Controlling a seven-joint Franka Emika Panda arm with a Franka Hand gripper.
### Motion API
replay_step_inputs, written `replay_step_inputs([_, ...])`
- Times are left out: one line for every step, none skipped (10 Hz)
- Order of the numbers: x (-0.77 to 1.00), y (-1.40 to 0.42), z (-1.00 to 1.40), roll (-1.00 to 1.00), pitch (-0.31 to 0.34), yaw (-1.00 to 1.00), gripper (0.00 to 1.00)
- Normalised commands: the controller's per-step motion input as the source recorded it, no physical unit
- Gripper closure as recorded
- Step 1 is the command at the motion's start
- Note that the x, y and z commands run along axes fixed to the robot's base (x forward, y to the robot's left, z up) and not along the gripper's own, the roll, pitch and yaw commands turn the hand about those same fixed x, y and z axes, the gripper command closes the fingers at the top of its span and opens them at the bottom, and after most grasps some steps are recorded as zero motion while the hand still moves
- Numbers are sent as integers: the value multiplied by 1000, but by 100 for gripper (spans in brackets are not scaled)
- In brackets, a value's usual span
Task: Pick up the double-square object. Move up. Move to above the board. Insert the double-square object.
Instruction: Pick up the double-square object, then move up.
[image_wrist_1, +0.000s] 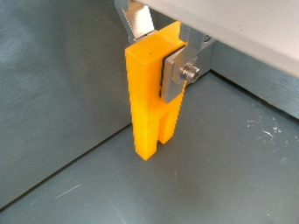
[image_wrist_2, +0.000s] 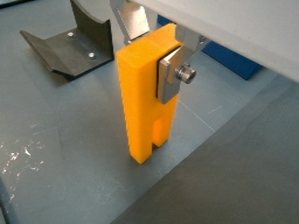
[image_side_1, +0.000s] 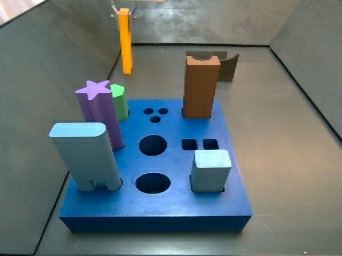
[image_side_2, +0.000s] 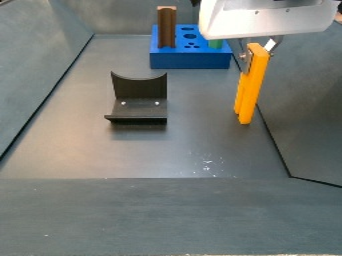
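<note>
The double-square object (image_wrist_1: 146, 105) is a tall orange-yellow bar, upright, with its split end down. It shows in both wrist views (image_wrist_2: 140, 105) and both side views (image_side_1: 126, 45) (image_side_2: 249, 85). My gripper (image_wrist_1: 158, 52) (image_wrist_2: 152, 52) is shut on its upper end, one silver finger (image_wrist_1: 177, 74) on each broad face. The bar's lower end is at or just above the grey floor; I cannot tell which. The gripper (image_side_2: 254, 45) stands apart from the board (image_side_2: 187, 58). The board (image_side_1: 174, 200) is a thick blue slab with round and square holes in its top.
On the board stand a brown peg (image_side_1: 201, 85) (image_side_2: 166, 25), a pale blue block (image_side_1: 83, 155), a small pale blue cube (image_side_1: 210, 170), a purple star and a green peg (image_side_1: 96, 92). The fixture (image_side_2: 136, 100) (image_wrist_2: 76, 48) stands on the floor. Grey walls ring the floor.
</note>
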Motion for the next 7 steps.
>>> replay_step_inputs([0,0,0,0,0,0,100])
replay_step_inputs([0,0,0,0,0,0,100])
replay_step_inputs([0,0,0,0,0,0,100])
replay_step_inputs([0,0,0,0,0,0,100])
replay_step_inputs([0,0,0,0,0,0,100])
replay_step_inputs([0,0,0,0,0,0,100])
replay_step_inputs([0,0,833,0,0,0,100])
